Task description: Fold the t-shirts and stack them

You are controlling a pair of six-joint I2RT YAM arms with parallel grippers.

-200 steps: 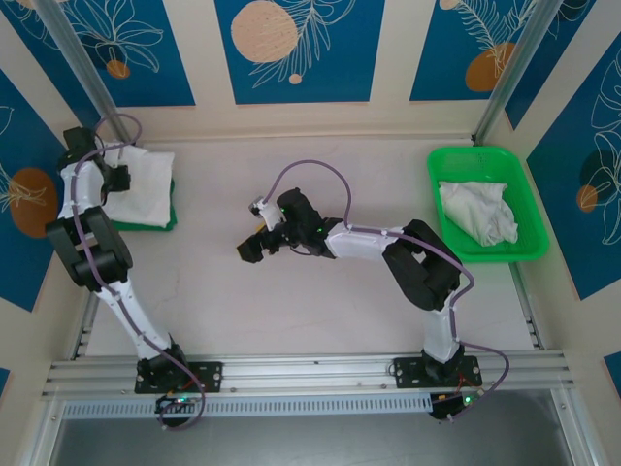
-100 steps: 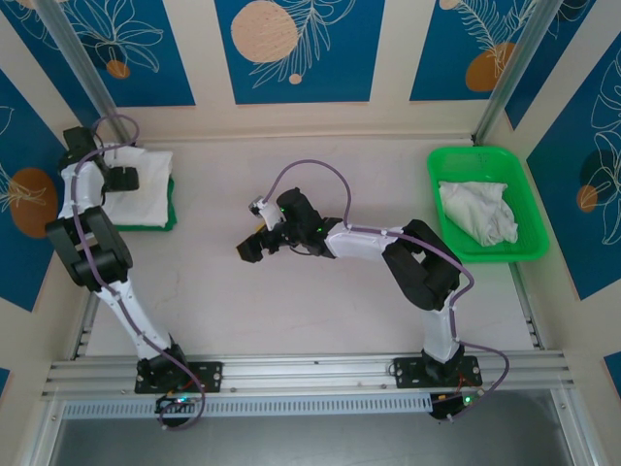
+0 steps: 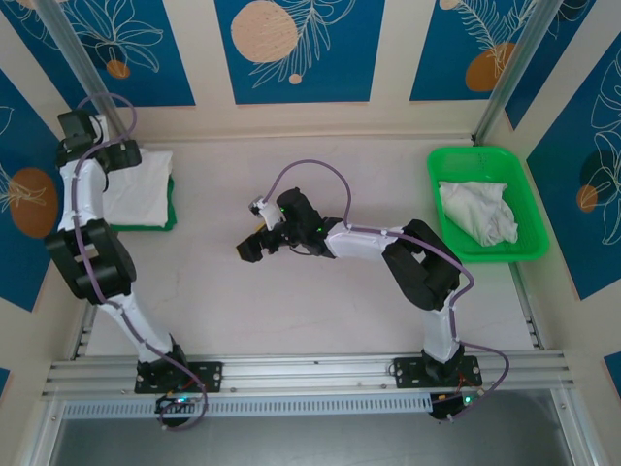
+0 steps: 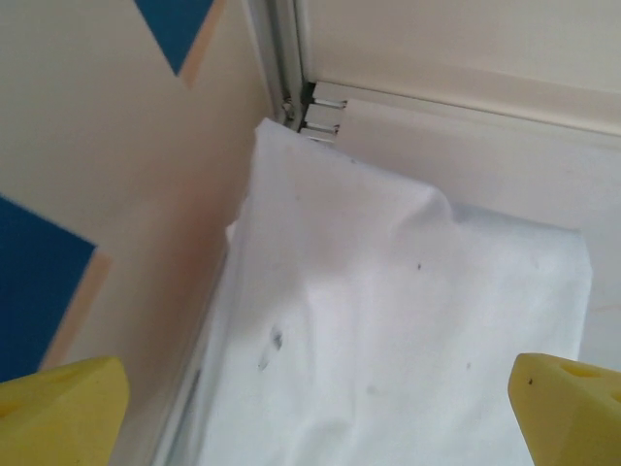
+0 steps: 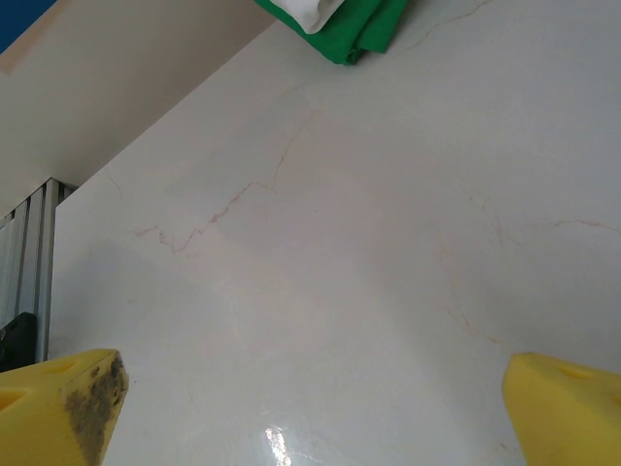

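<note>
A folded white t-shirt (image 3: 144, 189) lies flat on folded green cloth (image 3: 155, 225) at the far left; the left wrist view looks down on the folded t-shirt (image 4: 408, 320), which has faint dark specks. My left gripper (image 3: 118, 155) hovers over its back left part, open (image 4: 310, 408), with nothing between the yellow fingertips (image 4: 58, 408). A crumpled white t-shirt (image 3: 477, 214) sits in the green bin (image 3: 441, 170) at the right. My right gripper (image 3: 250, 245) is open (image 5: 310, 408) low over the bare table, holding nothing.
The back wall and a metal corner post (image 4: 291, 68) stand right behind the folded shirt. The folded green cloth's corner (image 5: 364, 34) shows at the top of the right wrist view. The marbled tabletop (image 3: 320, 311) stretches between the folded shirt and the green bin.
My left gripper has drawn back from over the folded t-shirt towards the rear left corner. The right arm has not moved.
</note>
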